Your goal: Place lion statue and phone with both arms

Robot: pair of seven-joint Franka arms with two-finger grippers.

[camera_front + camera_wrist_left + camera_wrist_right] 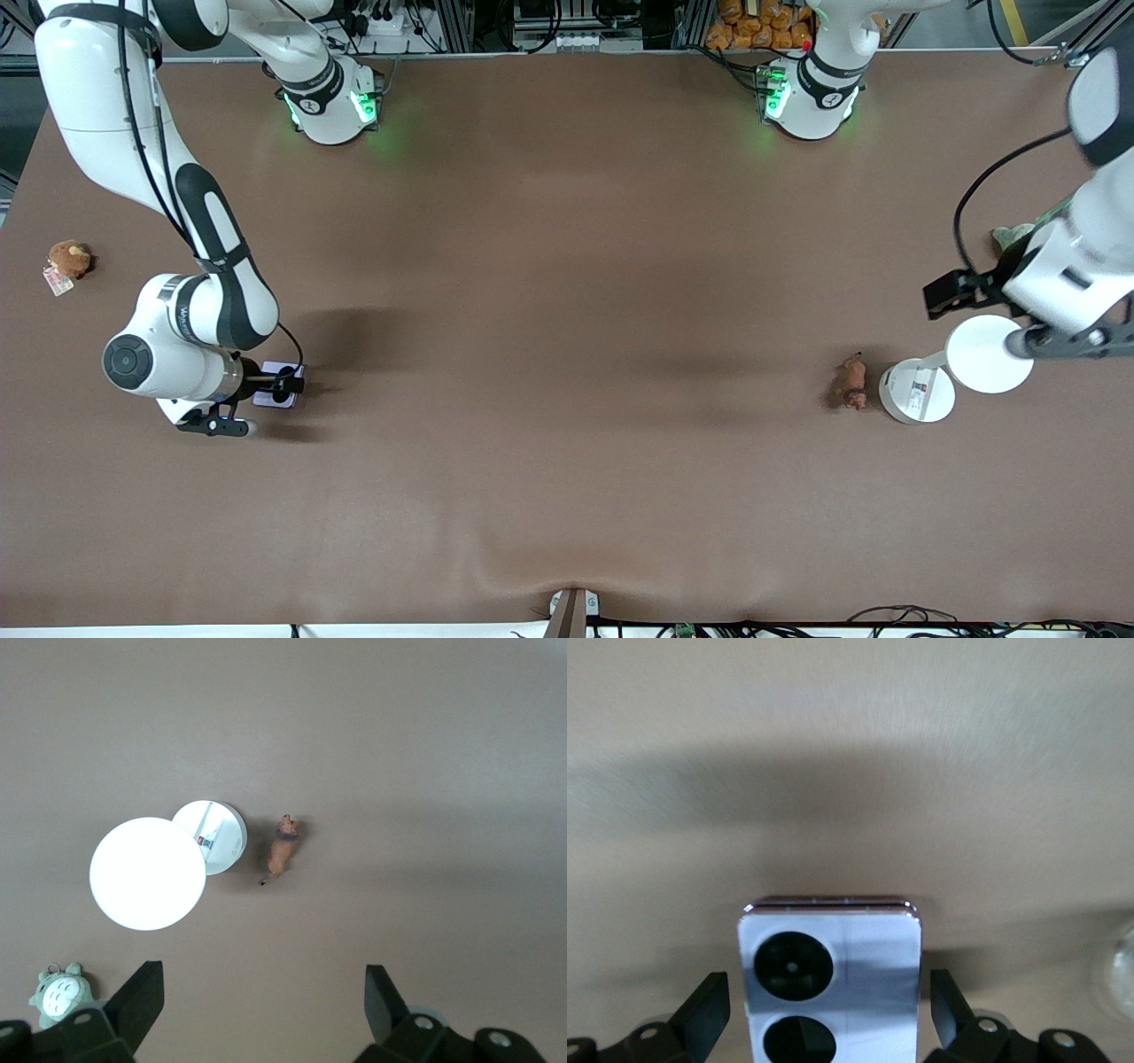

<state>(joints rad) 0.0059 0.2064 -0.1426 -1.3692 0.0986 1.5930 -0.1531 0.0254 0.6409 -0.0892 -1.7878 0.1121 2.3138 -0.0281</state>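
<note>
At right arm's table end: right gripper (824, 1014) spread, straddling phone (829, 979), no contact seen; should centre, then close. Left gripper (264, 1005) spread, high above lion (282, 850).

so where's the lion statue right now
The lion statue stands on the table toward the left arm's end, right beside a white round lamp's base; the open left gripper hangs above it.

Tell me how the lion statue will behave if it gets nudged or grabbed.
The lion statue looks rigid and tiny, so probably light and easily pushed. It stands on its legs, so it may tip as well as slide. Its thin tail may be fragile.
</note>
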